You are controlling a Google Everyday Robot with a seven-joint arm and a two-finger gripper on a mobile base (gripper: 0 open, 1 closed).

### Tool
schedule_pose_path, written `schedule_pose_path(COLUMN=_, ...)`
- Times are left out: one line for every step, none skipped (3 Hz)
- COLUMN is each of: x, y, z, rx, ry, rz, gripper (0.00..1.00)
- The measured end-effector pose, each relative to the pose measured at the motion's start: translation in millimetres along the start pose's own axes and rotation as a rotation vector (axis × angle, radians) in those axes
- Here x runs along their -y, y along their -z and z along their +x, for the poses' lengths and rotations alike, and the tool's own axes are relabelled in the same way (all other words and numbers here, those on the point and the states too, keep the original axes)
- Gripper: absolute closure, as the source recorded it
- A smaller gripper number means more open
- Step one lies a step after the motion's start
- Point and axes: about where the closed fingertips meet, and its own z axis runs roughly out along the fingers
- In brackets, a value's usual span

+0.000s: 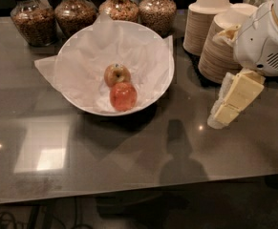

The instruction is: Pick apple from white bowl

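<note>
- While the apple (123,96) lies in the white bowl (166,86), my gripper (222,116) hangs at the right side of the table (129,156), well apart from the bowl and well above the dark, glossy surface.
- The gripper is spread wide open; nothing appears to be held in it.
- I judge the step in hand to be the approach: the grasp has not begun, and the whole gap between gripper and bowl is yet to be crossed.
- My next move, as I judge it, calls for travelling left across the table, passing over the bowl's near rim, then coming down onto the apple from above.
- It must also take the right fruit. A yellowish apple (117,74) with a brown-red blush sits just behind the target, touching it or nearly so.
- The target is the nearer of the two: round, evenly red-orange, smooth and slightly shiny.
- It rests toward the front of the bowl, on crumpled white paper (81,66) that lines the bowl and spills over the left rim.
- Being round and on loose paper, it may roll or slide if nudged off-centre.
- Behind the bowl stand glass jars of grain (31,20); to its right are stacks of paper bowls (224,46), close behind my arm.
</note>
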Motion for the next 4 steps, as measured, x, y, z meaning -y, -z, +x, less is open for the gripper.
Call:
schedule_pose_path(x=9, y=-20, z=-19, rx=0.109, ry=-0.006, rz=-0.001, gripper=0.0)
schedule_pose_path(x=18, y=-36, z=-37, rx=0.179, ry=0.006, rz=-0.014, gripper=0.0)
schedule_pose_path(x=18, y=-37, z=-38, rx=0.181, ry=0.005, rz=-0.014, gripper=0.0)
schedule_pose_path(x=18, y=-36, z=-36, rx=0.208, ry=-0.019, rz=-0.005, gripper=0.0)
